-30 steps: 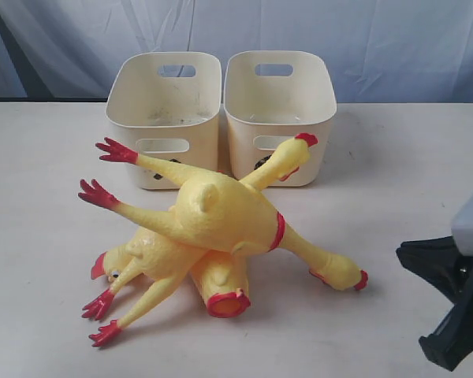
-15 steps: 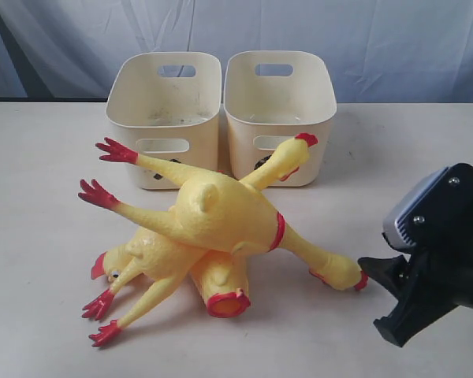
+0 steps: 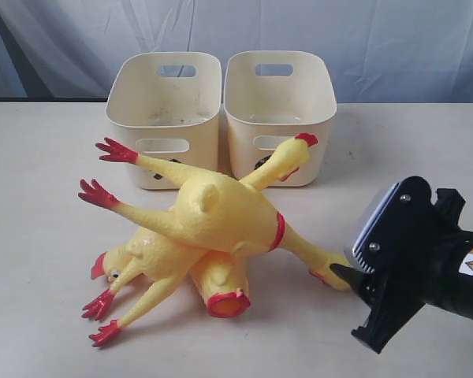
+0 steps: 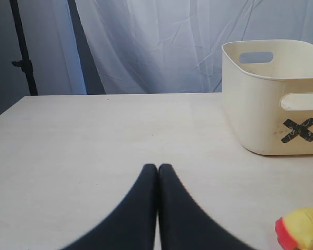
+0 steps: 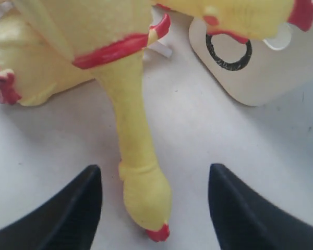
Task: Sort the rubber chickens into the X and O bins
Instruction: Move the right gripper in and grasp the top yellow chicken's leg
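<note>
In the exterior view the right gripper [image 3: 348,305] is seen to have been brought in from the table [image 3: 47,157] edge and spread within the last second. It is now set at the head [image 3: 337,270] of the top chicken [image 3: 221,213], while the rubber chickens [image 3: 181,252] lie piled before the X bin [image 3: 164,87] and O bin [image 3: 280,83] (nothing sorted yet). In the left wrist view the left gripper [image 4: 157,169] is shown pressed shut on nothing. In the right wrist view the head [image 5: 143,192] is framed between parted jaws, untouched — a first pick is judged imminent.

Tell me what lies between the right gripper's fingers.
In the right wrist view, the head end of the top rubber chicken lies between the fingers of the open right gripper, touching neither.
</note>
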Tool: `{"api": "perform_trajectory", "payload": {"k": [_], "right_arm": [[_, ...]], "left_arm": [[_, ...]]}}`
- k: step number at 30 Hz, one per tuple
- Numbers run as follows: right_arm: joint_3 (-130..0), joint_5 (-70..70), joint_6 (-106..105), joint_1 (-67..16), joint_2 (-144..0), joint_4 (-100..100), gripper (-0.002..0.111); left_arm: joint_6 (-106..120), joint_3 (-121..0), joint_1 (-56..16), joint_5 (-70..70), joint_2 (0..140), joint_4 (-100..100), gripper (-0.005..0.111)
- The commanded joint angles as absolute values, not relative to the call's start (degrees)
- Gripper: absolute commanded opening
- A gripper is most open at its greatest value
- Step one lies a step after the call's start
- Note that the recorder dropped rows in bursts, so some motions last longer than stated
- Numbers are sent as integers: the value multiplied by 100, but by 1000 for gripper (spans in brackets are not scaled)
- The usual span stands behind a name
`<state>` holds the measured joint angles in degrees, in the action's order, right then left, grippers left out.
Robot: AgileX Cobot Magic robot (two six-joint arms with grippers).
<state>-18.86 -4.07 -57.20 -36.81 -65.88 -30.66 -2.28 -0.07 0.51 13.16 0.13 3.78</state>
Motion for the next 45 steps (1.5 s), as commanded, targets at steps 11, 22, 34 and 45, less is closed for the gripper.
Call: {"api": "perform_trajectory", "payload": {"k": [11, 22, 34, 45], "right_arm": [[-1931, -1302, -5669, -4001, -7314, -2570, 57], [-1931, -1693, -5618, -4001, -7762, -2570, 57], [-1931, -2242, -4469, -4001, -8031, -1558, 57], [-1931, -2833, -4168, -4001, -8564, -1178, 57]], "left_arm": [[-246, 0, 43, 1282, 0, 392, 0], [-246, 0, 43, 1282, 0, 392, 0], [-246, 0, 43, 1282, 0, 392, 0], [-246, 0, 43, 1282, 0, 392, 0]]}}
